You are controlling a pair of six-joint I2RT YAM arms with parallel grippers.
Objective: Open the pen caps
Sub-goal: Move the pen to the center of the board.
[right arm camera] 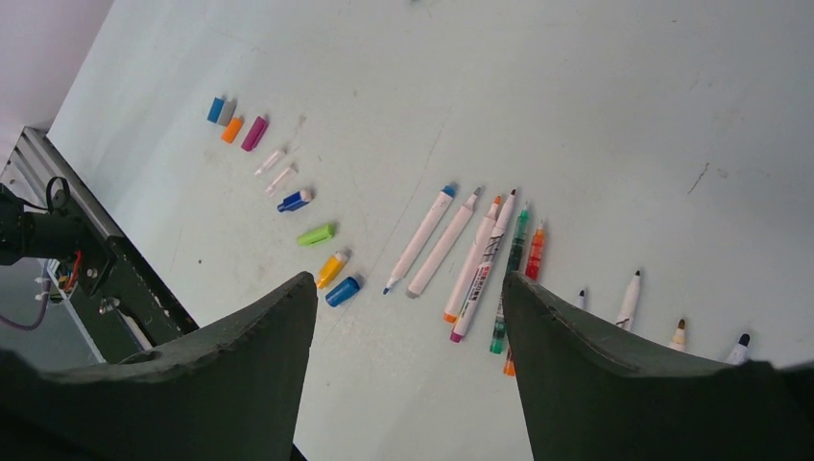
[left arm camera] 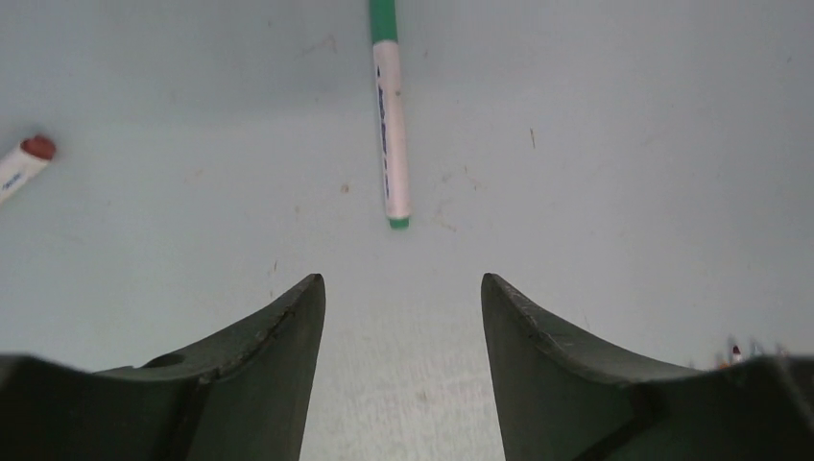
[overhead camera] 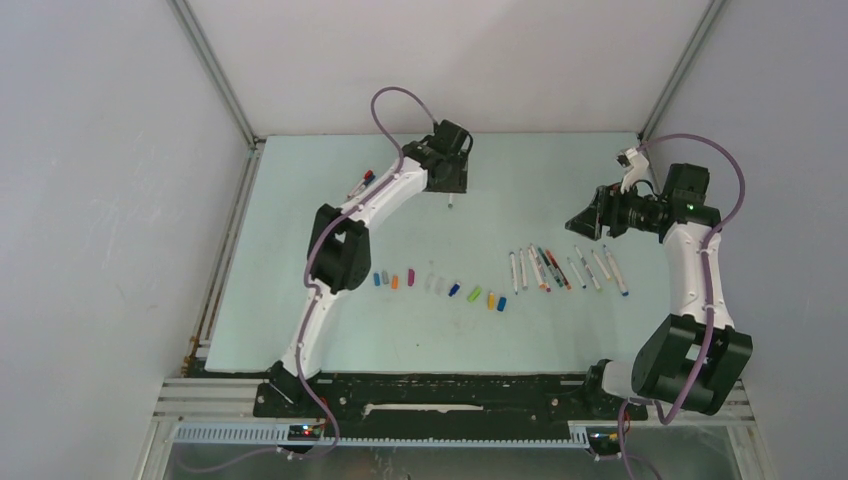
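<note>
Pen caps (overhead camera: pixel 440 289) mostly lie loose in a row mid-table; a still-capped green pen (left arm camera: pixel 390 134) lies far, its long axis running straight away from the left gripper (left arm camera: pixel 403 307), jaws open. Right gripper (right arm camera: pixel 411 317) hangs open, farther off.

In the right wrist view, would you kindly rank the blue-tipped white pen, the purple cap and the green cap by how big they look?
1. Blue-tipped white pen, clearly largest.
2. Purple cap and green cap look alike; distance from the camera differs, so I won't rank them.
</note>
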